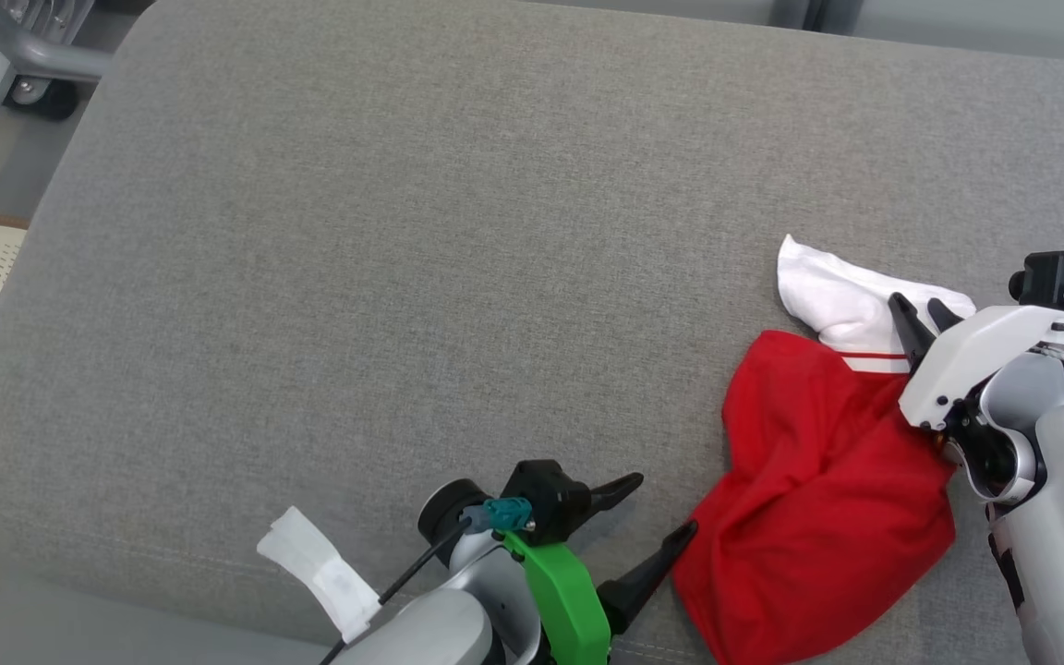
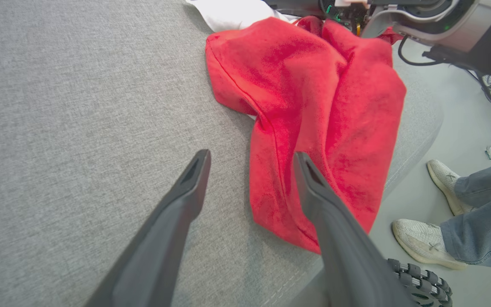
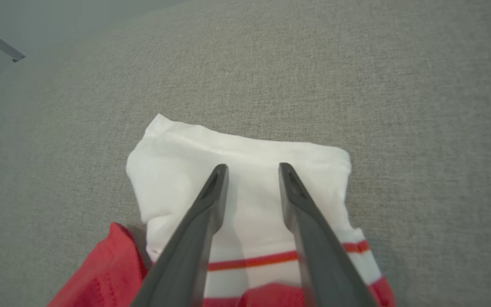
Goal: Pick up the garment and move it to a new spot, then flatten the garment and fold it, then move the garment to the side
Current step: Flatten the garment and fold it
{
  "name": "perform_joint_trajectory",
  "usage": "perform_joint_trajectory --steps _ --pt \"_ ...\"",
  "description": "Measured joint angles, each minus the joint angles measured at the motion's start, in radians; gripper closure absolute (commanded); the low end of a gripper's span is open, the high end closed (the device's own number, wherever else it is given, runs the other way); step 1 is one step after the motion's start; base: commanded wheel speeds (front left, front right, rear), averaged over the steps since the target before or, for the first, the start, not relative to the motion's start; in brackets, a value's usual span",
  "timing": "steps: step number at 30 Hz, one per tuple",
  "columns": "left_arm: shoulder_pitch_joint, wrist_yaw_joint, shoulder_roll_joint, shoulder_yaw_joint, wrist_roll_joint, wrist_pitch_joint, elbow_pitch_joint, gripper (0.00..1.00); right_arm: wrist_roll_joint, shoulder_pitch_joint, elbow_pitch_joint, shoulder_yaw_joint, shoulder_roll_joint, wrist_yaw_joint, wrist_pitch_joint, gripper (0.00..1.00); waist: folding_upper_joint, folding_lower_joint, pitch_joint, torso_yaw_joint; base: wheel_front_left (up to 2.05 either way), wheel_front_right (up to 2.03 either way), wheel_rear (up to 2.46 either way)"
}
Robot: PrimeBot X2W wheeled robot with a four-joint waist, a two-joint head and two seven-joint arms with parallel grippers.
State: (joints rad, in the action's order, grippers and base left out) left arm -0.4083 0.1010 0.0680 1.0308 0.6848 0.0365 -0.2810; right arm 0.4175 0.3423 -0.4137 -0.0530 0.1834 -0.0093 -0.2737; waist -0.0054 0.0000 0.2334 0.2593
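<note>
Fingers [image 3: 213,200] of the right gripper [image 3: 252,167] stand partly apart, tips down on the white panel of the garment [image 3: 245,145]. The cloth between them lies flat, so nothing looks pinched yet. Fingers [image 2: 186,187] of the left gripper [image 2: 250,157] are spread wide and hold nothing, poised just beside the garment's near left edge.

The garment [image 1: 818,499] lies in a crumpled red heap at the near right of the grey cushion [image 1: 403,231], close to the front edge. Its white, red-striped end points far and to the right, and no lettering shows.

By the look of it, the task is at its very start. The first pick-up is only being set up, and the move to a new spot, the flattening, the folding and the shift aside are all left to do.
</note>
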Motion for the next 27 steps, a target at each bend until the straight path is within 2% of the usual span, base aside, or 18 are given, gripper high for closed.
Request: perform_joint_trajectory --steps 1,2,8,16,26,27 --pt "0.0 0.0 0.0 -0.002 0.0 0.001 -0.001 0.0 0.006 0.0 -0.007 0.004 0.001 0.0 -0.008 0.16 0.0 0.0 0.0 0.007 0.0 0.0 0.0" --pt "0.0 0.0 0.0 -0.006 0.0 0.003 -0.003 0.0 0.006 0.0 -0.011 0.004 0.003 0.0 -0.009 0.0 0.0 0.0 -0.001 0.012 0.0 0.0 0.0" --pt "0.006 -0.004 0.009 -0.039 0.007 0.028 -0.011 0.0 0.001 0.044 -0.011 -0.004 0.015 0.021 -0.01 0.0 0.0 0.0 -0.011 0.016 0.0 0.0 0.0" --pt "0.019 -0.013 0.013 -0.053 0.018 0.037 -0.014 0.0 -0.004 0.046 -0.026 -0.004 0.046 0.022 -0.051 0.0 0.0 0.0 -0.013 -0.014 0.0 0.0 0.0" --pt "0.019 -0.013 0.014 -0.049 0.017 0.037 -0.008 0.0 0.005 0.036 -0.065 0.009 0.05 0.019 -0.089 0.0 0.0 0.0 0.018 -0.026 0.0 0.0 0.0" --pt "0.019 -0.013 0.014 -0.049 0.017 0.037 -0.008 0.0 0.006 0.036 -0.066 0.009 0.049 0.02 -0.09 0.05 0.0 0.0 0.022 -0.026 0.0 0.0 0.0"
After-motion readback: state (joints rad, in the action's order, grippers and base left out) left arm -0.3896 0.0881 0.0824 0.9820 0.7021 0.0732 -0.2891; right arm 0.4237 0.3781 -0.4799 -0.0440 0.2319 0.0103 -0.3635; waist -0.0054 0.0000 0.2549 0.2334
